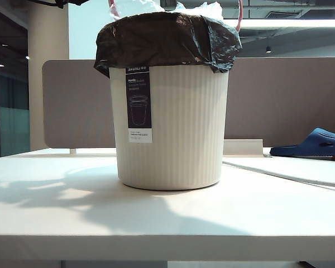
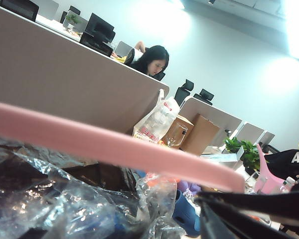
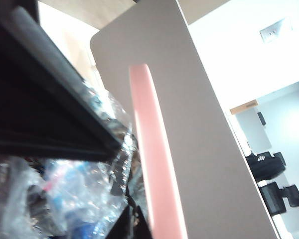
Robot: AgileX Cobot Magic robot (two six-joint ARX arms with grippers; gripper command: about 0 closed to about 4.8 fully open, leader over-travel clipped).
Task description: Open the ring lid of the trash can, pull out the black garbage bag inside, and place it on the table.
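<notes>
Cream ribbed can (image 1: 170, 128) stands upright, centre of white bench (image 1: 72, 218), black-and-white label facing camera. Black bag (image 1: 167, 39) folded over can rim, crinkled, clear plastic rubbish poking above. Pink ring lid (image 2: 114, 147) lifted off rim, tilted above can mouth; thin pink arc also visible behind bag in exterior view. Left gripper (image 2: 249, 214) beside ring, dark jaws spread wide, close above rubbish. Right gripper (image 3: 65, 139) next to ring, jaws pressed together; not pinching ring. Grey-brown partition (image 1: 285, 100) behind. Blue slipper (image 1: 315, 144) at far right.
</notes>
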